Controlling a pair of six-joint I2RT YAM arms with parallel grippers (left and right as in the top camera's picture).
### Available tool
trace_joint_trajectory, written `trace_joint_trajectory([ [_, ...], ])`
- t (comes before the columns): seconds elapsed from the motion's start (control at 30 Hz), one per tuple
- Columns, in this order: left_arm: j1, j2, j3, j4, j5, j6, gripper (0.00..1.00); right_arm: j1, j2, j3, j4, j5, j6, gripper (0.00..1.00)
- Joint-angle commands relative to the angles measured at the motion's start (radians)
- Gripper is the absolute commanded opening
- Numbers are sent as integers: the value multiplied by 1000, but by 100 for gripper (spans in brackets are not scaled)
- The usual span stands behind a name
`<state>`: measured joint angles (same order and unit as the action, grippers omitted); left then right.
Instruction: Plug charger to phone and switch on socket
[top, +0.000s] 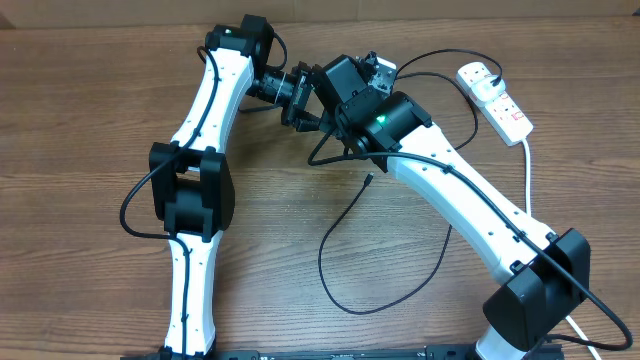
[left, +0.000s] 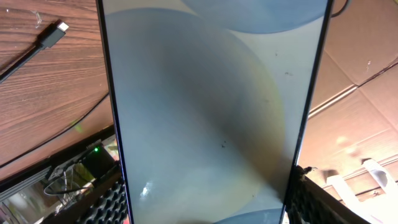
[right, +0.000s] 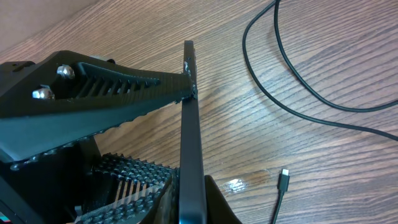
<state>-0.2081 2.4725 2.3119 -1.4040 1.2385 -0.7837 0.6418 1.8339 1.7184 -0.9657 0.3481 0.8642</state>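
The phone (left: 205, 112) fills the left wrist view, its pale blue-grey screen held off the table. My left gripper (left: 205, 202) is open around it across its width, one ribbed pad (left: 106, 202) at each long edge. In the right wrist view the phone (right: 189, 124) shows edge-on, and my right gripper (right: 189, 202) is shut on its two faces. In the overhead view both grippers meet at the back centre and cover the phone. The charger cable (top: 340, 285) loops over the table, its connector tip (right: 284, 175) lying loose on the wood. The white socket (top: 497, 100) lies at the back right.
The black cable (right: 292, 93) curves across the wood to the right of the phone. A white cord (top: 528, 170) runs from the socket towards the front right. Cardboard (left: 367, 56) stands behind the table. The left gripper's finger (right: 112, 87) reaches in from the left in the right wrist view.
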Motion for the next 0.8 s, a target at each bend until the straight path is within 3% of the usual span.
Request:
trace_joint_trajectory([
  [0.0, -2, 1, 31, 2, 63, -2, 65, 0, 8, 3, 0, 18, 4, 4],
  [0.3, -2, 1, 31, 25, 60, -2, 72, 0, 8, 3, -5, 18, 132, 4],
  [0.77, 2, 1, 31, 69, 46, -2, 71, -68, 8, 3, -2, 16, 661, 4],
])
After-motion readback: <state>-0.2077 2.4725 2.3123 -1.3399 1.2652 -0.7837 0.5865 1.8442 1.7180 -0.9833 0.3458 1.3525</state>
